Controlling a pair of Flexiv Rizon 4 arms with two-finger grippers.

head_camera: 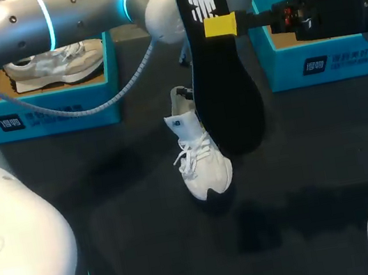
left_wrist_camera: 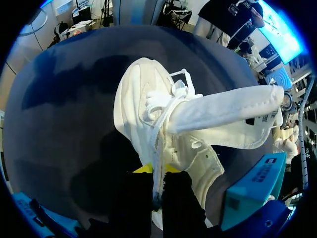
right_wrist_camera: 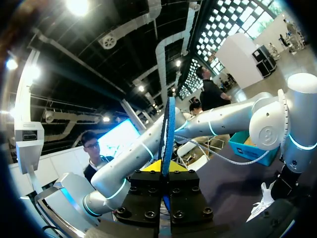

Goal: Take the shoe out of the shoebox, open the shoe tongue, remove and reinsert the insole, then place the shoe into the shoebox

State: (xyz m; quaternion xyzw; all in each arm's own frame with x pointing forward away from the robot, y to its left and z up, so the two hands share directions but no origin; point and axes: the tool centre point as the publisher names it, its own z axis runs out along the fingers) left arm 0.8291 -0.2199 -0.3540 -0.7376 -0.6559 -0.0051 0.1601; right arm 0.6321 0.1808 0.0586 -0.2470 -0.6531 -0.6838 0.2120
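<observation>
The shoe point(head_camera: 200, 157), white, is seen on the dark tabletop point(head_camera: 112, 213) between the left box point(head_camera: 58, 102) and the right box point(head_camera: 326, 57), its toe toward the near edge. Whether its sole lies flat cannot be told. The left claw point(left_wrist_camera: 157, 173) is closed on the rim at the shoe's heel: in the left wrist view the rim is seen passing between the two black fingers, with a yellow tip showing beside it. The tongue point(left_wrist_camera: 223, 111) is drawn out and away from the laces, over the shoe's opening.

The insole point(head_camera: 224, 81), black with a white mark at its upper end, is held upright above the tabletop, its lower end hanging just beside the shoe. It is gripped near its upper end by the right claw point(head_camera: 220, 25), which is closed on it. In the right wrist view the insole point(right_wrist_camera: 168, 134) is seen edge-on, clamped between the fingers of that claw point(right_wrist_camera: 166, 167).

A grey shoe point(head_camera: 55, 66) is seen lying in the left box.
</observation>
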